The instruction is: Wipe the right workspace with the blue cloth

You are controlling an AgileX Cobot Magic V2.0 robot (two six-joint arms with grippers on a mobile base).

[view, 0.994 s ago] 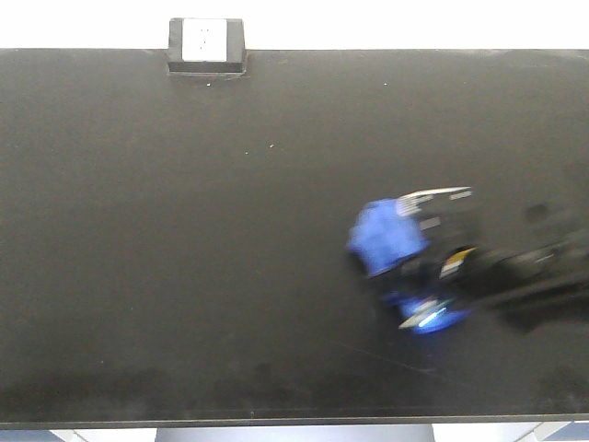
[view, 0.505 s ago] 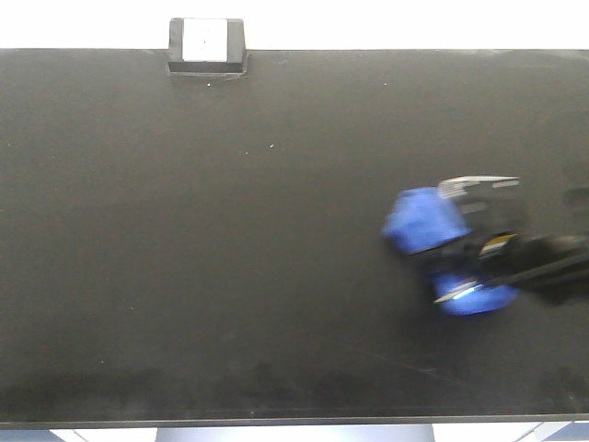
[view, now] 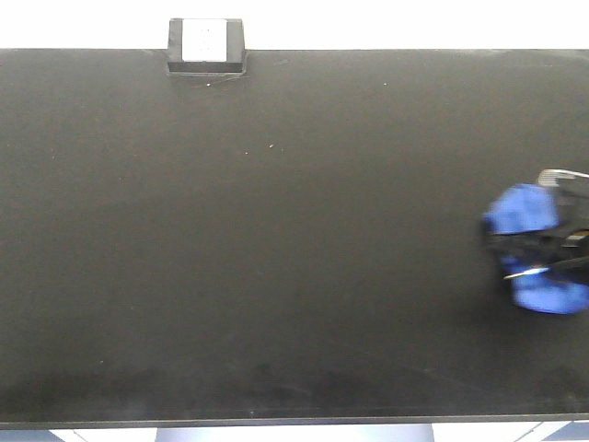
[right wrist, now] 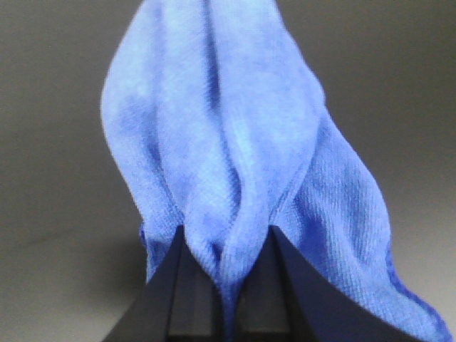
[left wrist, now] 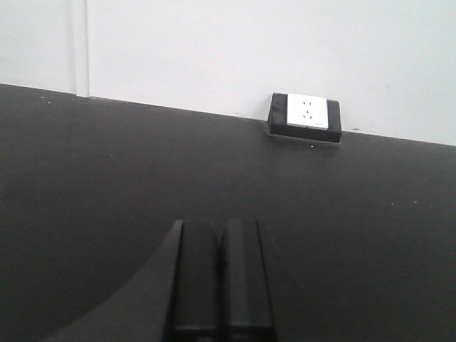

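The blue cloth (view: 525, 210) lies bunched on the right workspace (view: 276, 239), a wide matte black benchtop, close to its right edge. My right gripper (view: 543, 249) is shut on the blue cloth, which bulges out on both sides of it. In the right wrist view the blue cloth (right wrist: 228, 142) fans out ahead of the right gripper (right wrist: 226, 239), pinched between both fingers. My left gripper (left wrist: 219, 231) shows only in its wrist view, shut on nothing, held above the black top.
A small black box with a white socket face (view: 206, 44) sits at the benchtop's back edge, left of centre, and the same socket box (left wrist: 306, 117) shows against the white wall. The benchtop's front edge (view: 276, 424) runs along the bottom.
My right gripper has dragged the blue cloth to the right across the benchtop, from right of centre almost to the right edge. The left gripper's earlier state is not shown.
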